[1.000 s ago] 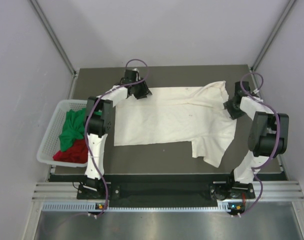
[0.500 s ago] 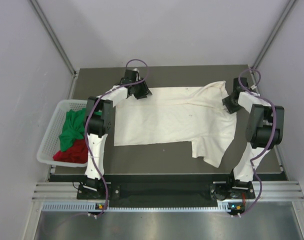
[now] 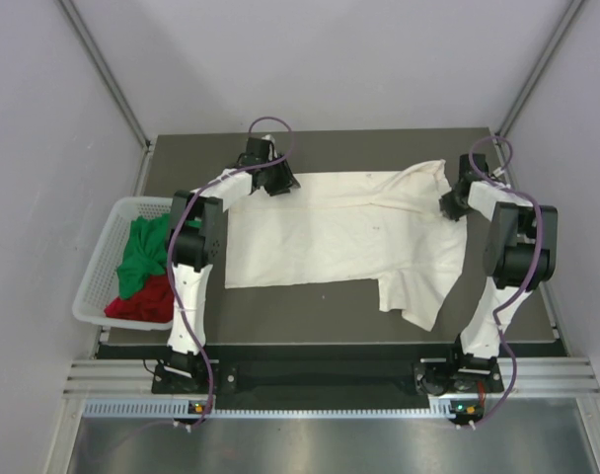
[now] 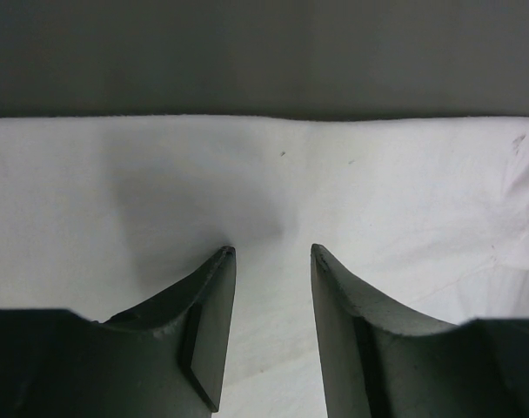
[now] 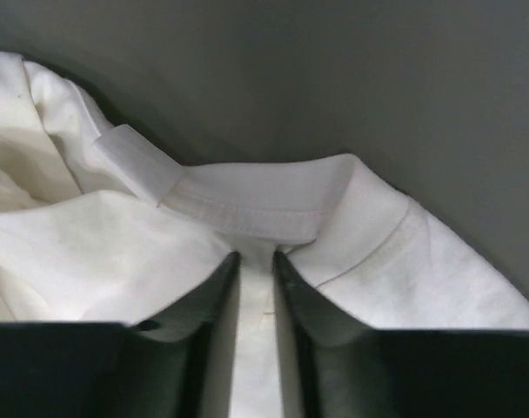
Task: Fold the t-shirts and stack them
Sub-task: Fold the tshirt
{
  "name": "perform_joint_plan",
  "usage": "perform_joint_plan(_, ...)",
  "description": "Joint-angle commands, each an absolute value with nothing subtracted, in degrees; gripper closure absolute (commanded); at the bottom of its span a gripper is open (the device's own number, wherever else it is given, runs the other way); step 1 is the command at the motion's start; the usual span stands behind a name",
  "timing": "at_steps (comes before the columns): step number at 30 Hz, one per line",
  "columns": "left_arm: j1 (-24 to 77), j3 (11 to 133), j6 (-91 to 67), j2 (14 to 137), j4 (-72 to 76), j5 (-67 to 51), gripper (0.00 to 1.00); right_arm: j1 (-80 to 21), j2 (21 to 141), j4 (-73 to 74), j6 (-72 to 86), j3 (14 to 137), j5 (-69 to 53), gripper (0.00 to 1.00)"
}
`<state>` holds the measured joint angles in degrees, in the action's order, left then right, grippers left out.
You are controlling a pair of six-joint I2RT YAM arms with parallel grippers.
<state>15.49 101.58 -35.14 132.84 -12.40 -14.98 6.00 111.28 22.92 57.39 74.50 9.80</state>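
A cream-white t-shirt [image 3: 339, 232] is lying spread across a dark surface [image 3: 310, 306]. The left fingers [image 4: 208, 305] are resting parted on its far left edge, gripping nothing. The right fingers [image 5: 214, 296] are pinching cloth below a stitched hem at its far right corner. A green t-shirt [image 3: 142, 252] and a red t-shirt [image 3: 147, 299] are sitting bunched in a white basket [image 3: 95, 281] at the left.

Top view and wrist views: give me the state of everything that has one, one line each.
cream-white t-shirt: unfolded, spread on the table, right side bunched.
green t-shirt: crumpled in the basket.
red t-shirt: crumpled in the basket, beside the green one.
basket: holding two shirts.
left gripper: open, fingers resting on the cream-white shirt's far edge.
right gripper: shut on the cream-white shirt near its collar.
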Motion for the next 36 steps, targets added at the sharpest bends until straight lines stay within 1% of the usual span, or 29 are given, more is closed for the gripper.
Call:
perform_joint_plan(1,15.29,100.02,-33.40,133.86,-15.65,-11.51,0.54,5.62,112.94,20.83,58.36,76.11,10.37,0.83)
perform_joint_plan(2,15.29,100.02,-33.31,133.77,-15.64,-11.43,0.54,5.62,112.42,20.83,58.19,76.29,10.98,0.96)
perform_joint_plan(3,15.29,100.02,-33.31,133.94,-15.73,-11.34,0.54,5.62,111.89,20.83,57.92,76.46,11.42,1.00)
perform_joint_plan(11,15.29,100.55,-33.66,135.70,-16.35,-10.28,0.54,5.62,105.74,24.78,55.37,78.84,12.83,1.00)
perform_joint_plan(19,14.86,100.72,-33.40,136.23,-17.05,-9.40,0.54,5.36,102.75,25.57,54.14,76.82,10.11,1.00)
perform_joint_plan(25,14.33,100.72,-33.22,137.20,-17.31,-9.40,0.54,4.84,96.43,29.61,53.70,76.29,9.14,1.00)
perform_joint_plan(29,13.98,100.46,-33.57,137.81,-17.05,-10.11,0.53,3.87,90.63,30.23,55.02,72.09,10.19,1.00)
perform_joint_plan(36,13.89,100.81,-33.57,138.86,-16.79,-11.42,0.53,0.98,84.99,31.02,58.27,65.84,13.18,1.00)
